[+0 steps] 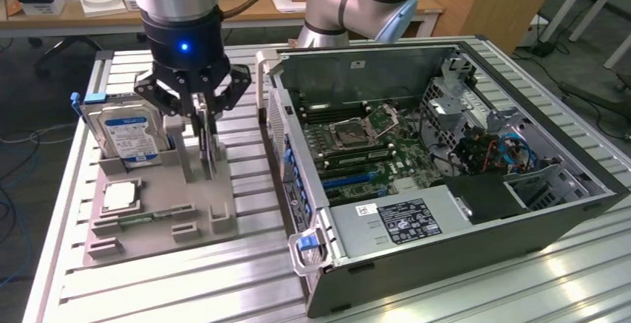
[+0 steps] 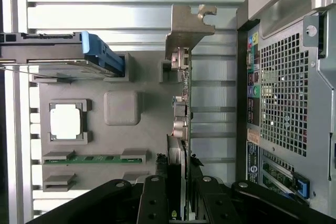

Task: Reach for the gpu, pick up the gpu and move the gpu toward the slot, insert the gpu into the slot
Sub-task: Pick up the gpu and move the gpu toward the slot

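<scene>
The jaws are pinched shut on the gpu (image 1: 209, 154) (image 2: 178, 124). It is held on its edge above the gray holder (image 1: 158, 216), its long side running along the computer case (image 1: 444, 212), metal end farthest from the jaws.

Holder tray (image 1: 158, 216) on worktop (image 1: 197, 286), exterior view's left of PC case (image 1: 394, 223). Above tray: gpu (image 1: 208, 149) upright. In tray: hard drive (image 1: 128, 134) further left.
</scene>
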